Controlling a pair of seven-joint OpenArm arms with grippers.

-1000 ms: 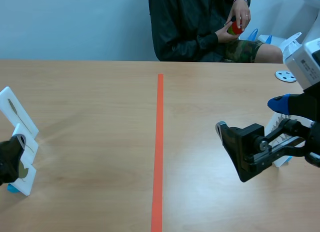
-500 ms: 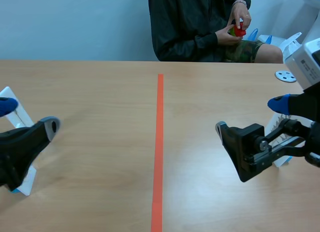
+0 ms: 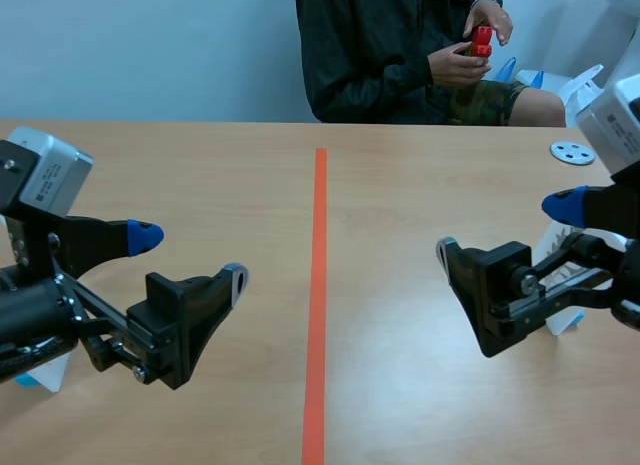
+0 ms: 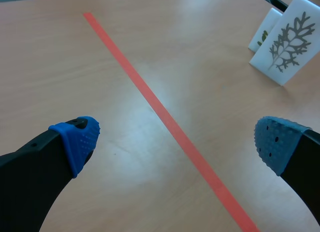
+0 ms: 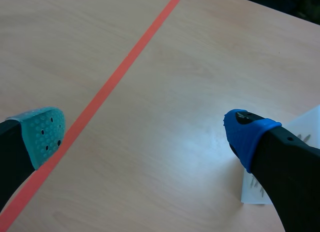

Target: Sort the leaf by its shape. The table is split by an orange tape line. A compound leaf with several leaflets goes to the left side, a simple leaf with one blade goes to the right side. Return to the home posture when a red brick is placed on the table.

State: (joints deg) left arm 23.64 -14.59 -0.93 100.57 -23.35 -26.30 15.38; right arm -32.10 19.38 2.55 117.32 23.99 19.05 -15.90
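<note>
beyond the tape line (image 4: pixel 150 100), leaf card (image 4: pixel 287 40) stands upright: likely light, stiff, tippy. my left claw (image 3: pixel 190 256) and right claw (image 3: pixel 500 229) gape empty; i'd pinch its flat faces.

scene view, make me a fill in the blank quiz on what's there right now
The red brick is held by the ___ sitting across the table.
The left gripper and the right gripper both stand ___, holding nothing.
The tape line that splits the table is ___ in colour.
Missing words: person; open; orange.
</note>
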